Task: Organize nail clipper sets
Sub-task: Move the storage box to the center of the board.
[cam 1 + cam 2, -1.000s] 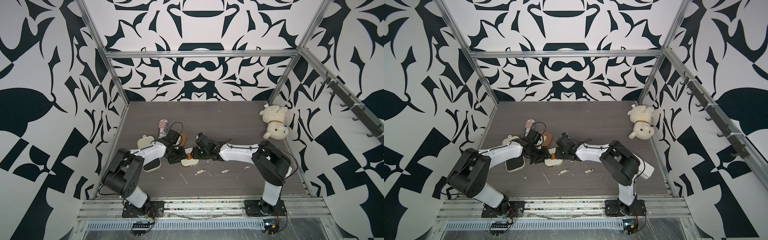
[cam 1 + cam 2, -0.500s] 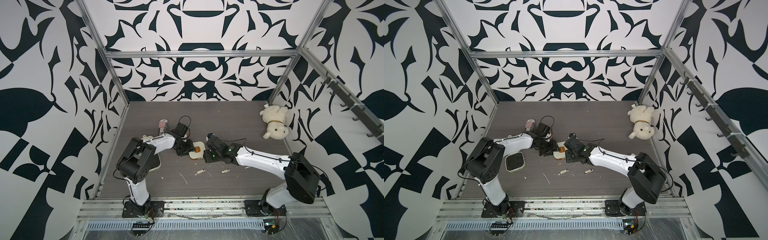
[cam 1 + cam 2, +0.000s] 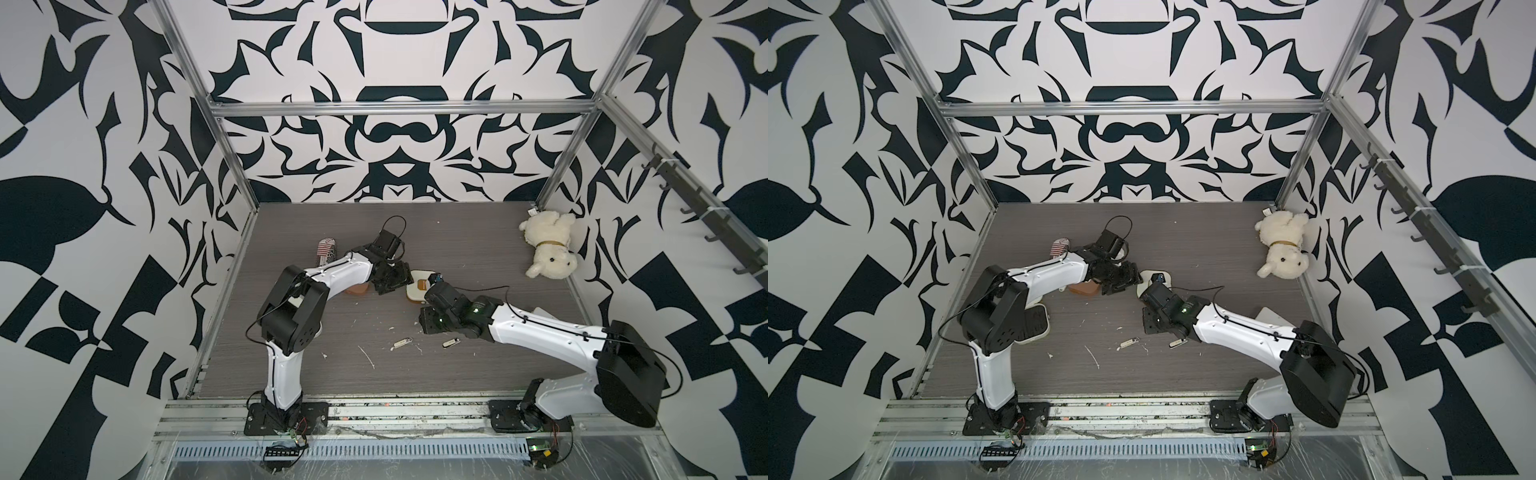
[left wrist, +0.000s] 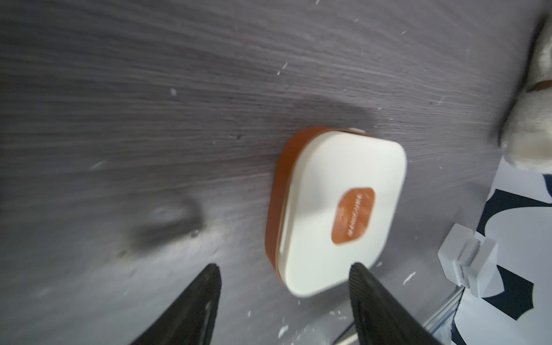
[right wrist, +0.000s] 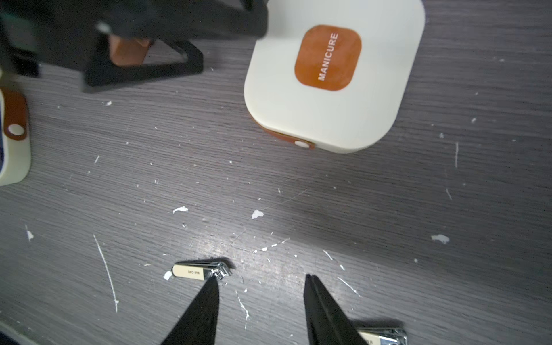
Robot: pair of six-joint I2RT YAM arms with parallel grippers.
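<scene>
A closed cream nail clipper case [image 3: 419, 285] with a brown label lies flat mid-table. My left gripper [image 3: 398, 284] stands open right beside it; in the left wrist view the case [image 4: 334, 209] lies just past the open fingers [image 4: 213, 268], one corner between them, not gripped. My right gripper [image 5: 261, 280] is open and empty over the floor. One cream clipper [image 5: 200, 271] lies at its fingertip and another clipper [image 5: 382, 336] beside the other finger. A brown case [image 3: 1086, 289] sits under the left arm. An open cream case [image 3: 1034, 326] with a black insert lies near the left wall.
A crushed striped can [image 3: 326, 251] lies behind the left arm. A white plush dog [image 3: 548, 249] sits in the back right corner. White flecks and scraps litter the wood floor [image 3: 457, 232]. The two grippers are close together mid-table.
The closed cream case has travelled right and toward the back with the left gripper, which has since opened and let it go. The right arm has stretched out and pulled back toward the clippers.
</scene>
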